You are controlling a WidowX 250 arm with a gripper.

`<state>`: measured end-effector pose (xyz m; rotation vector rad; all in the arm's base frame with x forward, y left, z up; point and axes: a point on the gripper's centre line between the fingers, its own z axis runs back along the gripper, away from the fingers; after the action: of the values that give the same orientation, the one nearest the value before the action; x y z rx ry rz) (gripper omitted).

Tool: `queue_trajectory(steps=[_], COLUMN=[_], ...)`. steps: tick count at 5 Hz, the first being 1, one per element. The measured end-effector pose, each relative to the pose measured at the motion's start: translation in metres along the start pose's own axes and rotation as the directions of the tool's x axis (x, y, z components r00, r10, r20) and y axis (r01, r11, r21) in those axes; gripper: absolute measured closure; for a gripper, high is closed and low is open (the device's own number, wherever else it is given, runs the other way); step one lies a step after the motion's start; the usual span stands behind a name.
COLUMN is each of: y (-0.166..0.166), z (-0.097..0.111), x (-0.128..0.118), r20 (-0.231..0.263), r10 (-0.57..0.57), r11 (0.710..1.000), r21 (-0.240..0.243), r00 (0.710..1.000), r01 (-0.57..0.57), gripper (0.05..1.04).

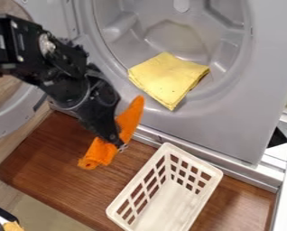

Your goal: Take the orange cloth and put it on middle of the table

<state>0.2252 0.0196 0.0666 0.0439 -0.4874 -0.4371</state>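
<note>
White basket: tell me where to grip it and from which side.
Pinch the long rim on the view's left, near its middle, from above. The basket stands open side up and that edge looks thin, so it should suit a pinch.

Orange cloth, folded yellow cloth

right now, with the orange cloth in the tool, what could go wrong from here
The orange cloth is bunched in the tool, so it may land crumpled. Its upper end leans toward the laundry machine and might brush or catch there. The white plastic basket stands close on the wooden tabletop; a swing that way could bump it.
</note>
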Motion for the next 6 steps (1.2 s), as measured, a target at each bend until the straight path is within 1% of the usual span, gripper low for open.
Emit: queue_trajectory(steps=[1, 2, 3, 4, 5, 6], y=[0.008, 0.023, 0.034, 0.037, 0.045, 0.051], z=[-0.019, -0.033, -0.046, -0.067, -0.084, -0.095], x=[-0.009, -0.019, -0.032, -0.044, -0.047, -0.047], r20=[-0.065, -0.097, -0.128, -0.179, -0.206, -0.218], r10=[0.006, 0.06, 0.11, 0.136, 0.16, 0.177], r11=[1.0, 0.997, 0.992, 0.989, 0.984, 0.981], r21=[0.005, 0.052, 0.075, 0.083, 0.108, 0.12], r00=[0.998, 0.993, 0.986, 0.974, 0.965, 0.96], r01=[-0.005, -0.055, -0.101, -0.123, -0.14, -0.154], gripper=[1.027, 1.027, 1.027, 1.027, 1.027, 1.003])
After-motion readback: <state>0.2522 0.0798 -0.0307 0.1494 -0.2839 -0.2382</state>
